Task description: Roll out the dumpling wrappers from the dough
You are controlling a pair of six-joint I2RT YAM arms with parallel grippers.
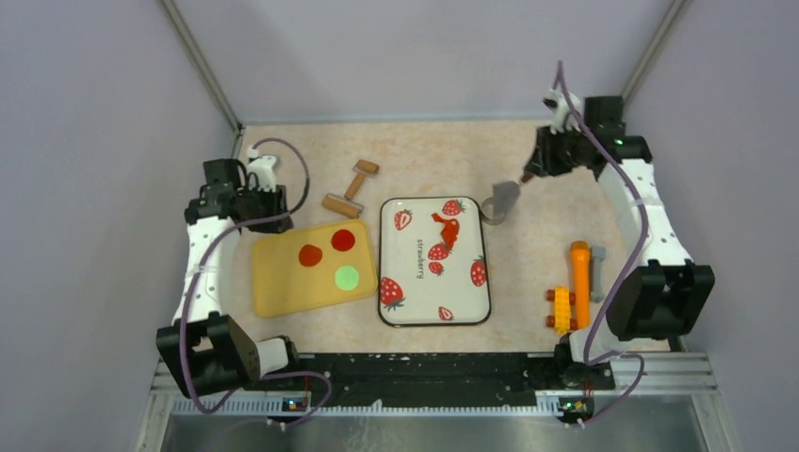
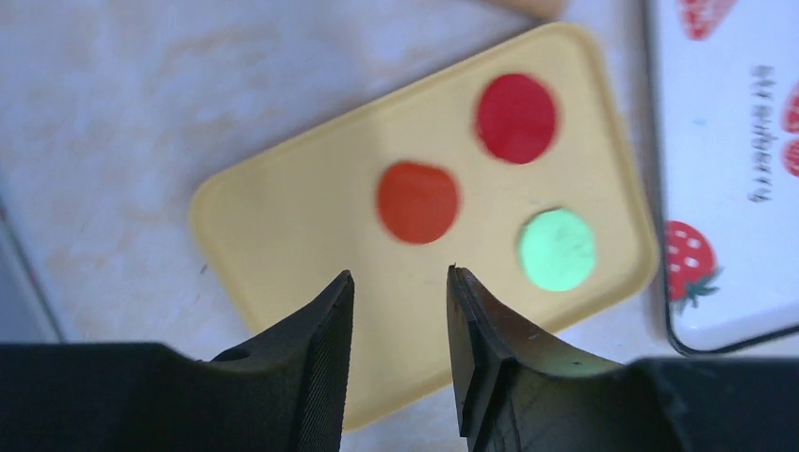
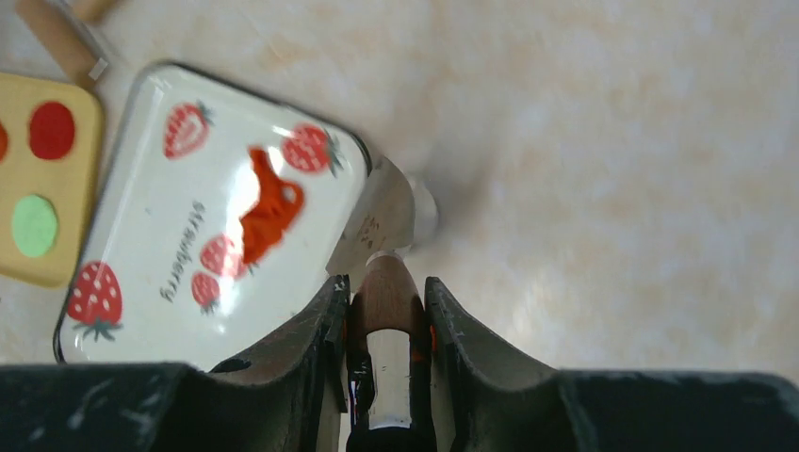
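Left gripper (image 2: 400, 278) parted over yellow board (image 2: 283, 235) edge — right gripper (image 3: 384, 282) clamps tool (image 3: 386, 221).

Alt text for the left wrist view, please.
The left pincer, open and empty, is over the edge of a yellow tray. On the tray lie a red dough disc, an orange dough disc and a green dough disc, apart from each other. A strawberry tray shows at the right edge.

Glossy tray (image 1: 419, 297), matt yellow board (image 1: 283, 282), matt dough (image 1: 448, 229), wood-handled metal scraper (image 3: 382, 226).
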